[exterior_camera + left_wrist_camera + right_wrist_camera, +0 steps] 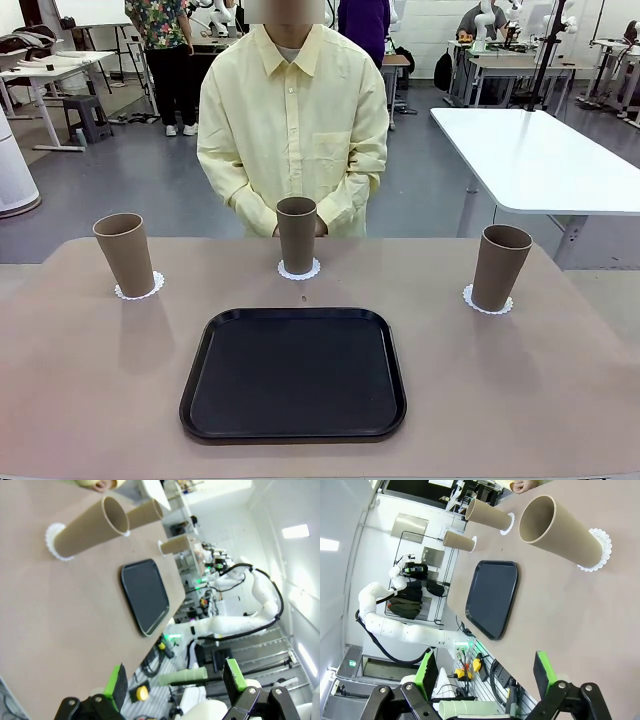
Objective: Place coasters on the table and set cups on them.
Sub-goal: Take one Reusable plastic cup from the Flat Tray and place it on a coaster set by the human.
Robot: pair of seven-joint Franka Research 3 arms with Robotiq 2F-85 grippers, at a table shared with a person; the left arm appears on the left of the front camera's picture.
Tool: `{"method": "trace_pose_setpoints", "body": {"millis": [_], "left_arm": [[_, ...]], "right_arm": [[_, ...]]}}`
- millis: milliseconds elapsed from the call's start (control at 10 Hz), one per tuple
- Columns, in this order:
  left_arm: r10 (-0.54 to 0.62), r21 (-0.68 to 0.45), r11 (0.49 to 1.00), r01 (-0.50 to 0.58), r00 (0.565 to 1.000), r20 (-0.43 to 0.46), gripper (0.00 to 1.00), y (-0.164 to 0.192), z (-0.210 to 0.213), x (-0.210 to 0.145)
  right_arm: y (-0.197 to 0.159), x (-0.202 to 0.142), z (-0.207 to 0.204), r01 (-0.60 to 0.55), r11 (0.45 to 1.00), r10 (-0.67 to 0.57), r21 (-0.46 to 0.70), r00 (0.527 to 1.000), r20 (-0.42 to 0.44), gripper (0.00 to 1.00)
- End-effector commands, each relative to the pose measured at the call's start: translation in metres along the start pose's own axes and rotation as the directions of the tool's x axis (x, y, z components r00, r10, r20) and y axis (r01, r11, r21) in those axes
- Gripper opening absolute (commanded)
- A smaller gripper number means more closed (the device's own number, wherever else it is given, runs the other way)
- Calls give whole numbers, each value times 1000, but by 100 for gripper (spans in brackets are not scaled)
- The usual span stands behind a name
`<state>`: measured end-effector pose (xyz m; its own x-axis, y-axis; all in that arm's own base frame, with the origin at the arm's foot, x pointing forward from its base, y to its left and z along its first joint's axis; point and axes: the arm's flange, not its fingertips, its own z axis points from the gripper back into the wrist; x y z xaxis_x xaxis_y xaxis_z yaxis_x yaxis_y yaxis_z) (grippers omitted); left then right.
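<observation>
Front view is showing three cups [126,254] [296,234] [500,266] standing upright on the table [90,380], each sitting on its own coaster [139,291] [299,270] [487,302], spread left, middle and right beyond the black tray [293,373]. A person [293,130] is standing at the far side. I am holding my left pincer [175,682] and right pincer [487,674] wide apart, gripping nothing, hovering off the near table edge.

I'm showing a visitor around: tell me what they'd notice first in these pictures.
Three brown cups stand in a row across the table, each on a white lacy coaster: left cup, middle cup, right cup. A black tray lies empty on the near side, and a person in a yellow shirt stands behind the middle cup.
</observation>
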<state>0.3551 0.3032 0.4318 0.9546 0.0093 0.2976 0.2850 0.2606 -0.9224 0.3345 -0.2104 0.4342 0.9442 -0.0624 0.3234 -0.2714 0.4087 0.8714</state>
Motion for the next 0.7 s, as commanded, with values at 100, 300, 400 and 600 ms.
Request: {"method": "trace_pose_setpoints", "body": {"millis": [100, 300, 400, 600], "left_arm": [[1, 3, 1000, -1, 1000, 3, 100, -2, 1, 0], [1, 3, 1000, -1, 1000, 3, 100, -2, 1, 0], [1, 3, 1000, -1, 1000, 3, 100, -2, 1, 0], [1, 3, 1000, -1, 1000, 3, 100, -2, 1, 0]], "right_arm": [[1, 1, 0, 16, 1000, -16, -9, 1000, 5, 100], [1, 1, 0, 16, 1000, -16, -9, 1000, 5, 100], [1, 1, 0, 16, 1000, -16, -9, 1000, 5, 100], [1, 1, 0, 16, 1000, -16, -9, 1000, 5, 100]]}}
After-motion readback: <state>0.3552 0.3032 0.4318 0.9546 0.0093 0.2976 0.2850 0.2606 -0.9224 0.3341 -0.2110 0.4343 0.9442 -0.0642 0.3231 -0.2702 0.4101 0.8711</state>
